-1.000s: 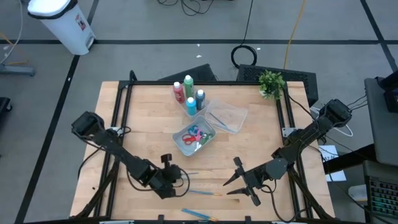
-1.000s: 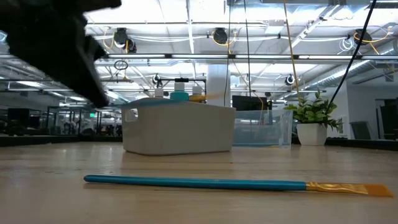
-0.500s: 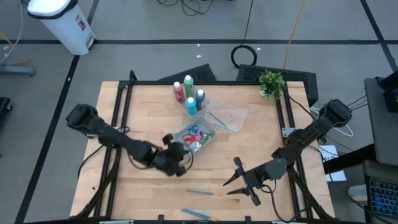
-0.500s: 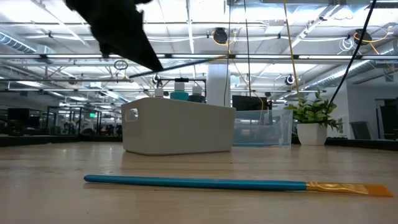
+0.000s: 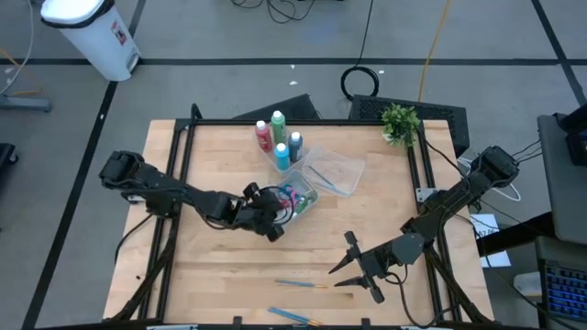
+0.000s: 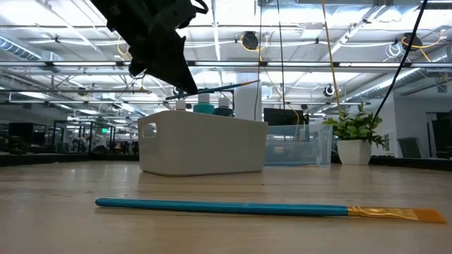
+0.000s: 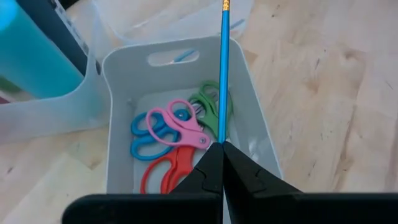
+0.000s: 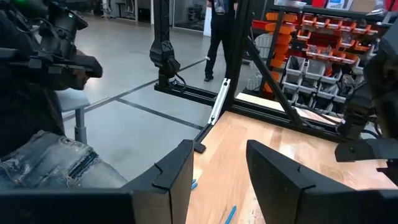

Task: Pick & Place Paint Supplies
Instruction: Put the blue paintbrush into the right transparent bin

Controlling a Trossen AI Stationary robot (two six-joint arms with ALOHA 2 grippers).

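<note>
My left gripper (image 5: pixel 275 209) hovers at the near-left side of the white tub (image 5: pixel 310 203) and is shut on a thin blue brush (image 7: pixel 222 74). The brush reaches out over the tub, which holds pink, blue, red and green scissors (image 7: pixel 180 134). In the low view the brush (image 6: pixel 219 87) slants above the tub (image 6: pixel 201 144). Two more blue brushes (image 5: pixel 298 284) (image 5: pixel 293 316) lie flat near the table's near edge. White-capped bottles (image 5: pixel 280 142) stand in a clear tub. My right gripper (image 5: pixel 356 268) waits open, raised at the near right. My left gripper pinches the brush's blue handle near its bare end (image 7: pixel 222 138) between its two fingertips. The brush runs straight on from the fingers, its orange-tipped end (image 7: pixel 225 5) pointing away over the tub. It is lifted clear of table and tub, slightly tilted up.
A clear plastic tub (image 5: pixel 335 172) sits to the right of the white tub. A small potted plant (image 5: pixel 400 122) stands at the far right corner. Bare wood lies on the table's left and between the grippers. A person stands beyond the table in the right wrist view (image 8: pixel 217 25).
My left gripper has risen from the near part of the table and moved toward the far edge and slightly right, up to the white tub, carrying the brush lifted clear. The brush now points over the scissors.
</note>
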